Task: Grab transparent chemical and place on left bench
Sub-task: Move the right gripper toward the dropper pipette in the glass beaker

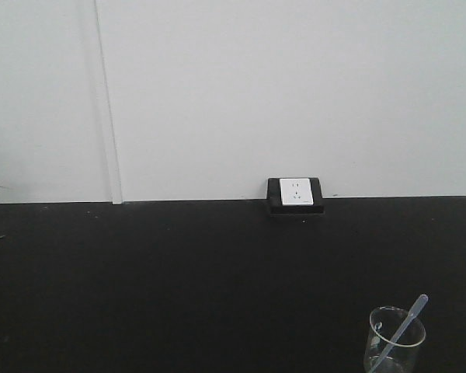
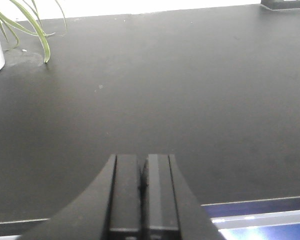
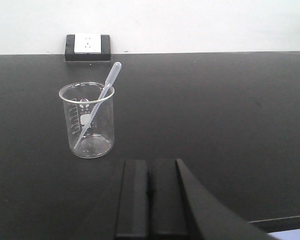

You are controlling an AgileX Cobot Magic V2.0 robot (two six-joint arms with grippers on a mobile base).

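Note:
The transparent chemical, a clear pipette [image 3: 97,103], leans in a small glass beaker [image 3: 87,120] with its bulb end poking above the rim. It also shows in the front view [image 1: 402,327] at the bottom right, in the beaker [image 1: 394,342]. My right gripper [image 3: 149,167] is shut and empty, low over the black bench, to the near right of the beaker. My left gripper [image 2: 142,161] is shut and empty over bare black bench. The left bench with white bins is out of view.
A white wall socket [image 1: 296,193] in a black box stands against the white wall; it also shows in the right wrist view [image 3: 87,46]. A potted plant [image 2: 20,25] with green leaves sits at the far left. The bench's front edge [image 2: 255,202] runs under the left gripper.

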